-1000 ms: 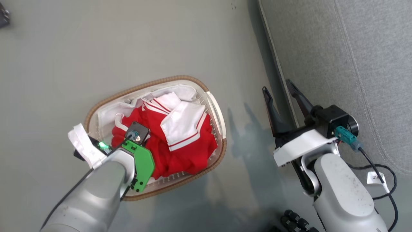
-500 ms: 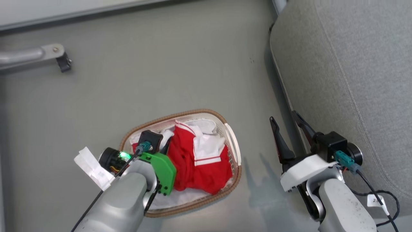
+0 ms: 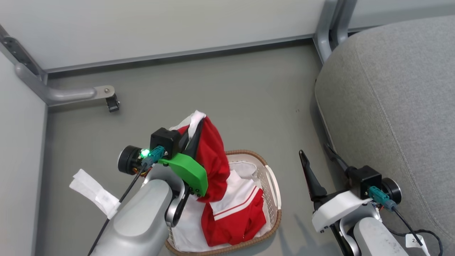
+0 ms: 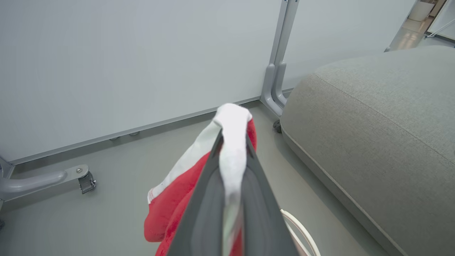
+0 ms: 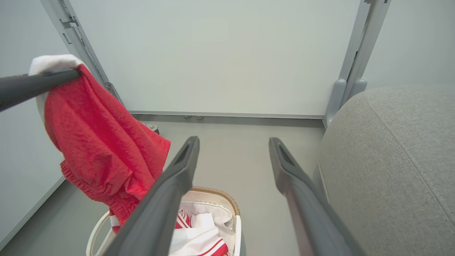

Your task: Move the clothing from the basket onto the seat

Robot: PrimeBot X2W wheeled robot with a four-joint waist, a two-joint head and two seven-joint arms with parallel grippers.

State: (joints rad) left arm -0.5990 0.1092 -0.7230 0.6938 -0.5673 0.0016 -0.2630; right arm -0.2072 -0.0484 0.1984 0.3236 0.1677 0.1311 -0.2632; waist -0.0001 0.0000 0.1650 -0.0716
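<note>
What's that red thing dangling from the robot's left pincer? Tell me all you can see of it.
The red garment is soft, crinkled fabric with a white band at the top and a gathered hem. The left pincer is shut on the white band, so it hangs limp above the basket.

- The left forearm (image 3: 138,220) is a smooth silver-grey shell, with a thin black cable (image 3: 121,204) running along it.
- Its wrist carries a bright green plate (image 3: 188,172) with small dark screws, a black camera box (image 3: 164,139), a teal plug (image 3: 155,154) and a glowing green LED (image 3: 144,153).
- A crumpled white paper tag (image 3: 93,192) sticks out beside that wrist.
- The left gripper (image 4: 233,135) has 2 dark grey fingers that taper to thin tips.
- The right forearm (image 3: 373,238) is pale grey with dark specks and is topped by a white bracket (image 3: 336,209).
- Its wrist has a second black box (image 3: 364,177), a teal connector (image 3: 376,193) and a black lead (image 3: 408,227) with a white label (image 3: 414,241).
- The right gripper (image 5: 233,141) has 2 long dark fingers, each with a slot-like recess near the tip.
</note>
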